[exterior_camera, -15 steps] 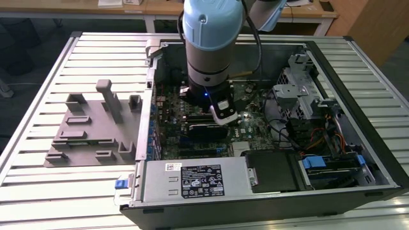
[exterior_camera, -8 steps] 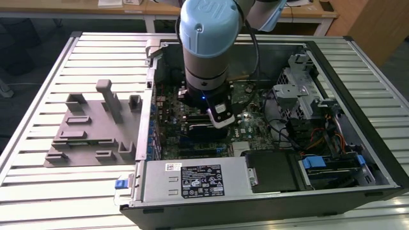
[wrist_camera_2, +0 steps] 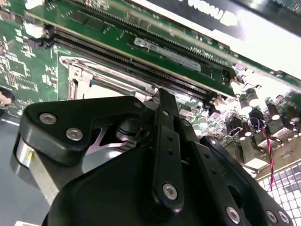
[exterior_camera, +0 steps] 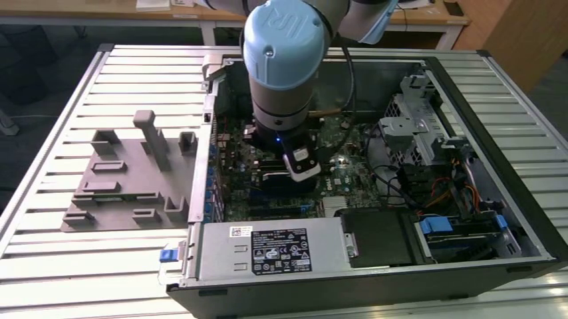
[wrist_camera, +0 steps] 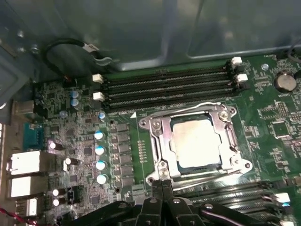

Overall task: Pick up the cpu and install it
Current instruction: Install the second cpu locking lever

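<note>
The small flat square cpu with a pale silver metal top lies flat, metal face up, seated inside the square silver metal socket frame on the green motherboard; being square, it shows no long axis, and its edges run parallel to the frame's sides. Beside the socket frame, 4 long black memory slots run parallel to 1 of its edges, and a further bank of black slots flanks the opposite edge. The black 2-fingered gripper hangs just beside the socket frame, its fingers pressed together and holding nothing; it does not touch the cpu. In the exterior view, the blue-capped grey robot arm reaches down into the open black computer case, which contains the motherboard, a silver power supply box and a drive cage. A grey plastic holder fixture stands on the slatted white table, outside the case.
</note>
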Robot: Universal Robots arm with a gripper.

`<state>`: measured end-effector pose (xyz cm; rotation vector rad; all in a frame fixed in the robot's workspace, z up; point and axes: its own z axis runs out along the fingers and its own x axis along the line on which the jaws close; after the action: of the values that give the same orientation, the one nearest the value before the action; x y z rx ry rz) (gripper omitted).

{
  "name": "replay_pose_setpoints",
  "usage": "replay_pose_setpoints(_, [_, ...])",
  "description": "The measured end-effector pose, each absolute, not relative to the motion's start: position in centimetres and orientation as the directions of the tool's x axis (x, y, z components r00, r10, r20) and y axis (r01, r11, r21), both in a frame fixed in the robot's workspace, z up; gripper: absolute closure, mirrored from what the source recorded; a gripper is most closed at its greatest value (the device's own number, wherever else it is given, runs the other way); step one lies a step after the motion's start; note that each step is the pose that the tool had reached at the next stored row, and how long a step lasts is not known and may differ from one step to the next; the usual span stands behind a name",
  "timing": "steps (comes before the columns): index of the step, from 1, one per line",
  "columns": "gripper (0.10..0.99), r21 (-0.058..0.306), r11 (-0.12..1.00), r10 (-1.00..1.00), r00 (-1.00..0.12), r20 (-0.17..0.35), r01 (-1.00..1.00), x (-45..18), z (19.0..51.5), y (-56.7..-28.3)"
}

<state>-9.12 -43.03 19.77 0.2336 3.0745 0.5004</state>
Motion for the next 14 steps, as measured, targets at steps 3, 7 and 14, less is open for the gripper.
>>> replay_pose_setpoints(3, [0.98,0.334,0.931,0.15,-0.989,0.009,0.144,-9.29,19.62,-43.08])
replay_pose_setpoints(7, [0.98,0.357,0.923,0.15,-0.989,0.013,0.145,-9.32,19.37,-43.16])
replay_pose_setpoints(14, [0.98,0.378,0.914,0.151,-0.988,0.016,0.146,-9.32,18.74,-43.18])
